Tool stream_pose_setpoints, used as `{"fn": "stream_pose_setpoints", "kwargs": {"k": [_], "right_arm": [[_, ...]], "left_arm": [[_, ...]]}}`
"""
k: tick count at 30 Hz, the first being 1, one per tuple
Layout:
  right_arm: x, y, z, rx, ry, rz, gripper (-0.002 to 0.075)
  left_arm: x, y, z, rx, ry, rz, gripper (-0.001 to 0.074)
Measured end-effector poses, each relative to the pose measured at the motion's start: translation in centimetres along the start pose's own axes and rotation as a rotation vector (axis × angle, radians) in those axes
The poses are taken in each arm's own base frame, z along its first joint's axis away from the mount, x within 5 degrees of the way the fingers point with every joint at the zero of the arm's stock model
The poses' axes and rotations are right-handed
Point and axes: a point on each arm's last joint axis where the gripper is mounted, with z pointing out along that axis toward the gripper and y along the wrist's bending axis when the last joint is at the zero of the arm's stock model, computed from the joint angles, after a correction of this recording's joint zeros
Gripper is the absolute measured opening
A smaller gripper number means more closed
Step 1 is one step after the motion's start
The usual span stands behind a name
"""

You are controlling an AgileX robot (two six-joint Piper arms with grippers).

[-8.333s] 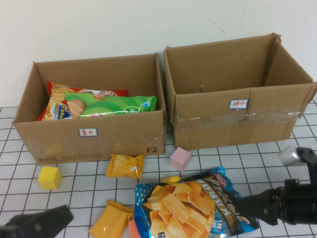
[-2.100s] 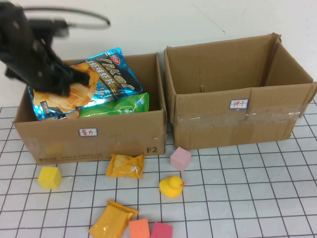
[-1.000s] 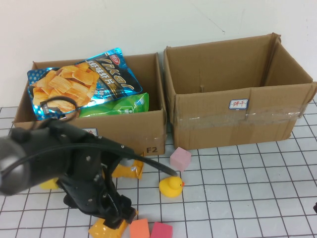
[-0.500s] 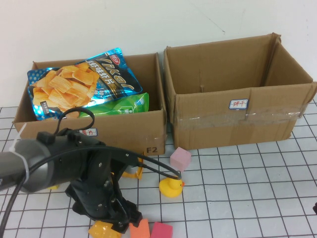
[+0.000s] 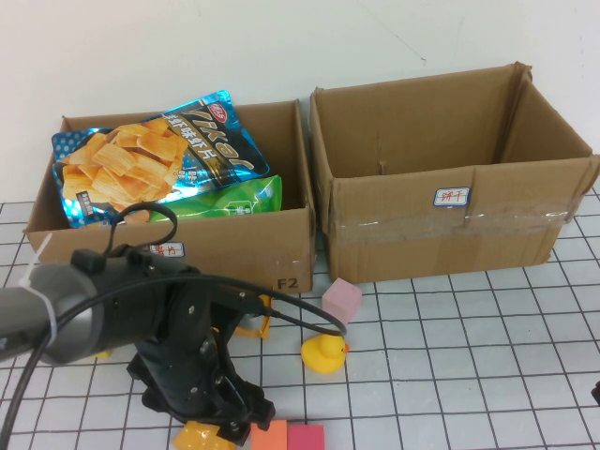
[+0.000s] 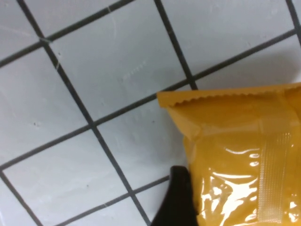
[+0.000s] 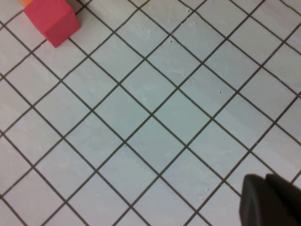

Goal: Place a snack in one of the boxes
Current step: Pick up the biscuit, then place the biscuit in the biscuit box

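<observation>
Left arm has dropped lower over the near-left counter (image 5: 450, 347) since half a second ago.
Left pincer (image 5: 230, 422) directly above the glossy orange foil snack packet (image 6: 244, 155), one fingertip (image 6: 176, 200) touching its edge; grip state: open. Right pincer (image 7: 270, 200) off at counter's right edge.

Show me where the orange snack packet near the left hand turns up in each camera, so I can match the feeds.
High view: orange snack packet at the bottom edge, mostly hidden under the left hand, beside the orange block.
Left wrist view: fills the lower right, lying flat on the table, with a dark fingertip touching its edge.
Right wrist view: not in it; the right hand hangs over bare grid.
Shared landmark: the black-lined grid table.
</observation>
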Motion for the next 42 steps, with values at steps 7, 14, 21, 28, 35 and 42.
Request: {"fn": "stream_pose_setpoints", "kwargs": {"k": [7,14,21,28,35,42], "right_arm": [[0.0,0.0,0.0,-0.003,-0.004,-0.002,0.0000],[-0.1,0.0,0.0,-0.004,-0.009,-0.001,0.0000],[-0.1,0.0,0.0,-0.004,-0.009,-0.007,0.0000],[-0.2,-0.1,0.0,0.009,-0.020,-0.011,0.0000],[-0.9,-0.8,-0.1,0.091,-0.103,0.011,0.0000],[-3.0,-1.9,-0.4,0.132,-0.194,0.048,0.0000]], "left_arm": [[0.1,0.1,1.7,-0.010,0.054,0.000,0.0531],[-0.2,0.0,1.0,-0.011,0.046,0.005,0.0395],[-2.4,-0.5,-3.7,0.003,-0.036,0.019,0.0394],[-5.8,-1.4,-11.7,0.035,-0.238,0.105,0.0394],[-10.9,-2.5,-18.6,0.070,-0.617,0.127,0.0394],[-16.3,-3.2,-16.4,0.081,-0.651,0.131,0.0394]]}}
